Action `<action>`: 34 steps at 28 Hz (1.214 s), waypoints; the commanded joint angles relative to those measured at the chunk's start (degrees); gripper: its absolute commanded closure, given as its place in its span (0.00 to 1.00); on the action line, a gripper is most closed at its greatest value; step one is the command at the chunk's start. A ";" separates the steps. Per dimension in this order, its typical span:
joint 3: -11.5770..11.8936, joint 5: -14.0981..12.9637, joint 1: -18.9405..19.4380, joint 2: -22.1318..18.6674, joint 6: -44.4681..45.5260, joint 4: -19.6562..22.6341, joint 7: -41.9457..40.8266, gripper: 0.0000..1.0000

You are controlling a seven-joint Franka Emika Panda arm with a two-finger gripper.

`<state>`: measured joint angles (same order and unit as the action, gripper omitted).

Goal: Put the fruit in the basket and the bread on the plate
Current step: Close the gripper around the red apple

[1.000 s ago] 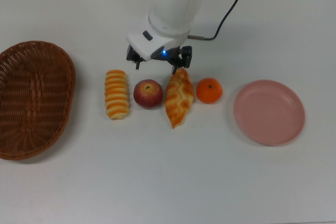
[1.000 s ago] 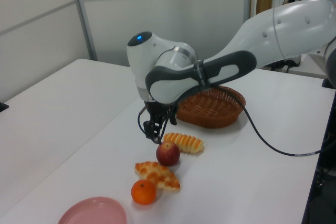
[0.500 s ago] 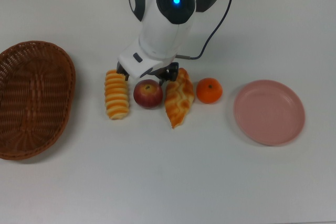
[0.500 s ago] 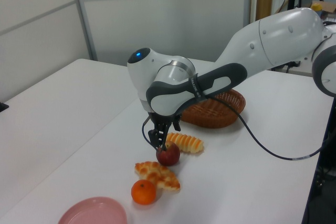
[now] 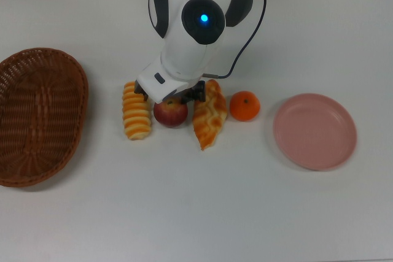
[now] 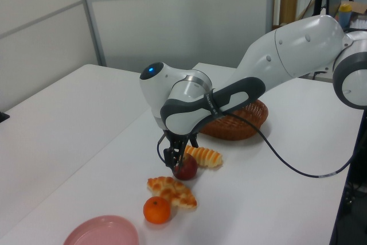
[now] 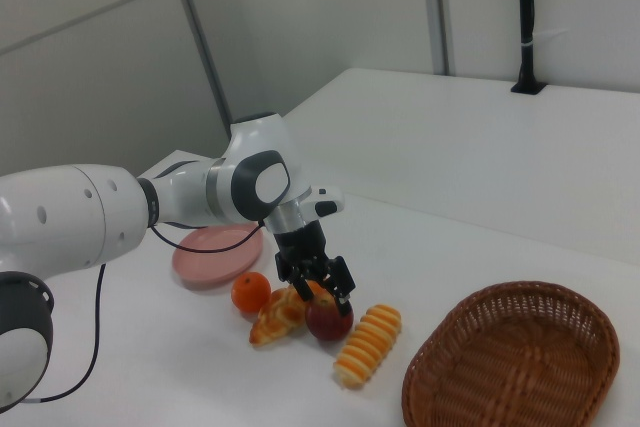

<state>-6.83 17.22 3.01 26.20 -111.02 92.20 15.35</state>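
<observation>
A red apple (image 5: pixel 171 115) lies in a row between a ridged roll (image 5: pixel 136 115) and a twisted loaf (image 5: pixel 209 118), with an orange tangerine (image 5: pixel 244 105) beyond the loaf. My gripper (image 5: pixel 170 97) is low over the apple, open, with one finger on each side of its upper half. In the right view the gripper (image 7: pixel 318 292) stands just above the apple (image 7: pixel 328 321). The wicker basket (image 5: pixel 83 99) sits at the top view's left and the pink plate (image 5: pixel 314 131) at the top view's right; nothing lies in either.
The arm's white body reaches in from the top view's upper edge, trailing a black cable (image 5: pixel 249 26) above the tangerine. The roll and the loaf lie close on either side of the fingers. Bare white table (image 5: pixel 196 200) lies in front of the row.
The gripper has come forward from behind the row and dropped down over the apple, its open fingers now straddling it. Fruit, bread, basket and plate have not moved.
</observation>
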 commanded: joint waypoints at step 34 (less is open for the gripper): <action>-0.20 -0.69 -0.11 -1.76 -0.17 0.08 0.12 0.70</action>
<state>-7.04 17.23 3.16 27.90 -111.37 91.66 15.33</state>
